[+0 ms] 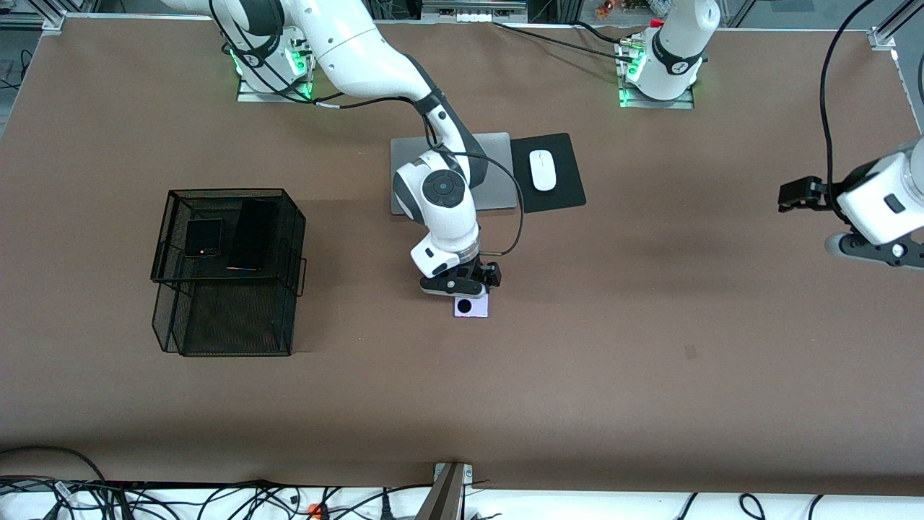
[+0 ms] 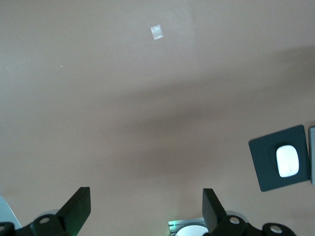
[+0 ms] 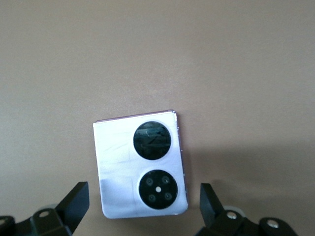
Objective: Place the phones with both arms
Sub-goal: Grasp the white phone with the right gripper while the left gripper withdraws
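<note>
The right gripper (image 3: 140, 209) hangs wide open, holding nothing, over the lilac-white flip phone (image 3: 141, 168) lying nearer the front camera than the grey laptop (image 1: 498, 173); the left gripper (image 2: 145, 209) moves open, empty.

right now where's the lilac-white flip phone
The lilac-white flip phone lies on the brown table mid-front view, under the right end effector, nearer the camera than the grey laptop.

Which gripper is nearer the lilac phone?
Right. The right gripper hangs open just above the lilac phone, fingers either side. The left gripper moves open over bare table at the left arm's end.
</note>
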